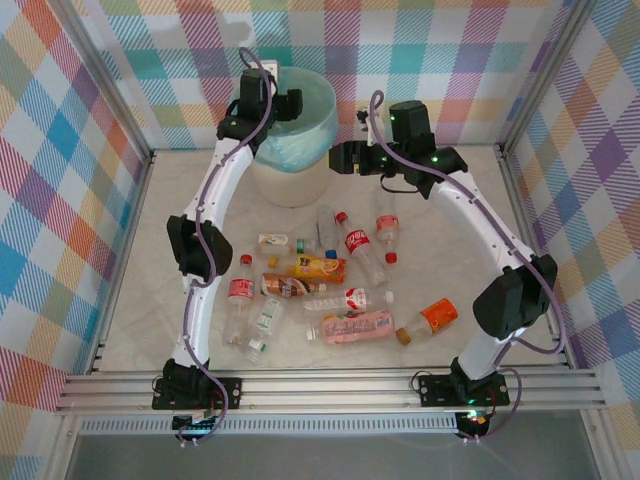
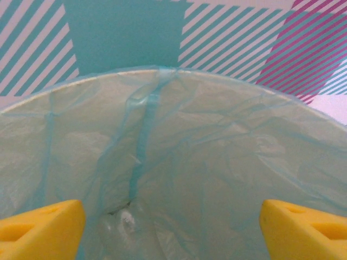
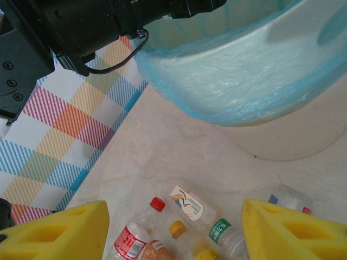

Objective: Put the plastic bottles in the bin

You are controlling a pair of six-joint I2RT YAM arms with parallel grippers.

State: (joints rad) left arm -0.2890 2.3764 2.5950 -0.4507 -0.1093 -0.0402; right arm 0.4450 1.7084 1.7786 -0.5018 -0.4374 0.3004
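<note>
**Drop over the bin; another bottle to be fetched next**

The step in hand is judged to be a drop. The left gripper (image 2: pixel 172 219) is held over the bin (image 2: pixel 227 86), its jaws wide apart with nothing between them. What may be a clear bottle (image 2: pixel 123 221) is glimpsed deep in the teal liner. The right gripper (image 3: pixel 173 227) is poised beside the bin, jaws likewise apart and empty. About a dozen plastic bottles (image 1: pixel 318 268) lie on the table (image 1: pixel 450 240) before the bin; one must next be straddled and closed upon.
</note>
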